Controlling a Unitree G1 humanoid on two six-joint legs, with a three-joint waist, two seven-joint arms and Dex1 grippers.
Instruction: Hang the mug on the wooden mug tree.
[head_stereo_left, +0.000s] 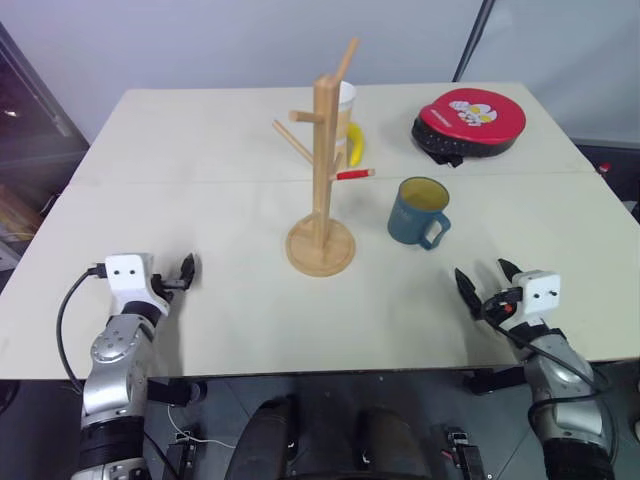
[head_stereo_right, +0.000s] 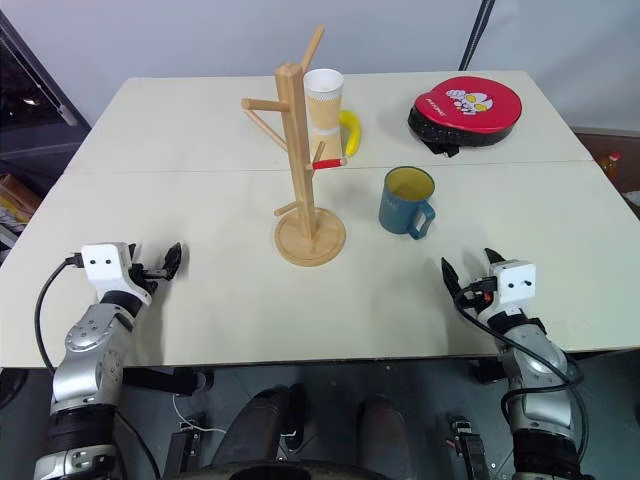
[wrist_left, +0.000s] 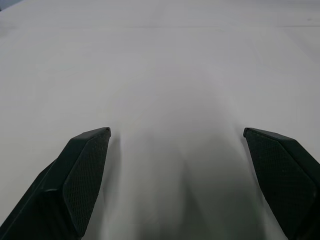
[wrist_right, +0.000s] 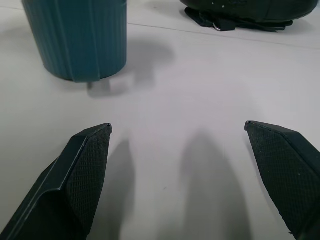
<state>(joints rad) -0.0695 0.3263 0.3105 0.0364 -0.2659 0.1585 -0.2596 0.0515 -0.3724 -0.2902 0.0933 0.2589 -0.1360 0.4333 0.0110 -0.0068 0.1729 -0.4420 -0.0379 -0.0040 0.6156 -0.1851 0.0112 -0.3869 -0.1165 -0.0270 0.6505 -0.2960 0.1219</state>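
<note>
1. The mug stands upright on a wide, pale cream table, well apart from both grippers and not hung on anything. The table is the largest thing here, made of two panels that meet at a seam running side to side just behind the mug.
2. Behind the table rises a plain light wall. A thin dark pole leans across it at the far right, and dark shelving stands off the table's left side.
3. The wooden mug tree stands near the middle of the table, just to the left of the mug but not touching it. It has a tall light post on a round disc base, with angled pegs, one of them red-tipped and pointing toward the mug.
4. A round red pad with a black underside and straps lies at the far right of the table.
5. The mug is dark teal-blue with faint vertical ribs, a yellow inside and a blue loop handle turned toward the near right.
6. A white-and-yellow cup stands behind the mug tree's post.
7. The right gripper rests low at the near right edge, fingers spread wide apart, empty, with the mug ahead of it.
8. The left gripper sits at the near left edge, fingers also spread apart over bare table, holding nothing.
</note>
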